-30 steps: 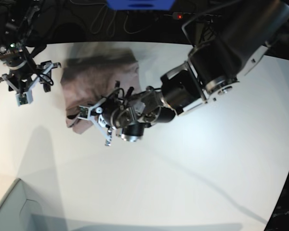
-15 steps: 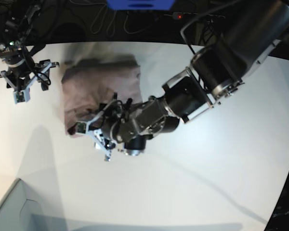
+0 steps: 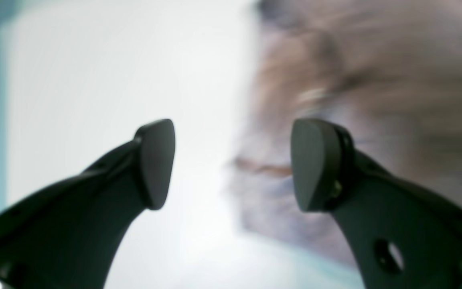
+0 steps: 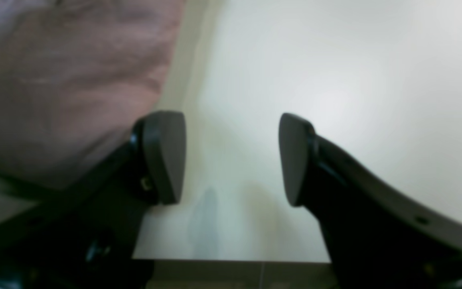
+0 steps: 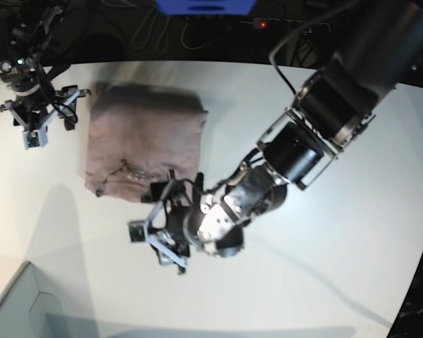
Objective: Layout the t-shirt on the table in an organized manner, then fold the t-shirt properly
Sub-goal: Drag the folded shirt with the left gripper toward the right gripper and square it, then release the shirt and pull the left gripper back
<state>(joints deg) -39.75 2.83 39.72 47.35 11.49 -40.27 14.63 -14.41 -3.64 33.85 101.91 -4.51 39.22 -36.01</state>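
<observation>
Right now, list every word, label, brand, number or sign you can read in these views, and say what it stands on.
No text can be read in any view.
The t-shirt: plain fabric with no print showing; a pale smear on it in the left wrist view is too blurred to tell.
The table: bare white, no markings.
The left gripper and right gripper: plain dark pads, no lettering.

We are looking at what seems to be a robotics lab. A large matte white tabletop with a curved edge [image 5: 324, 282] serves as a bare work surface, and two black-and-silver robot arms with exposed joints [image 5: 317, 120] reach over it. Behind the far edge we see a dark tangle of loose cables [image 5: 162, 28], a small red indicator light [image 5: 264, 24] and a blue rectangular panel [image 5: 204, 5].
</observation>
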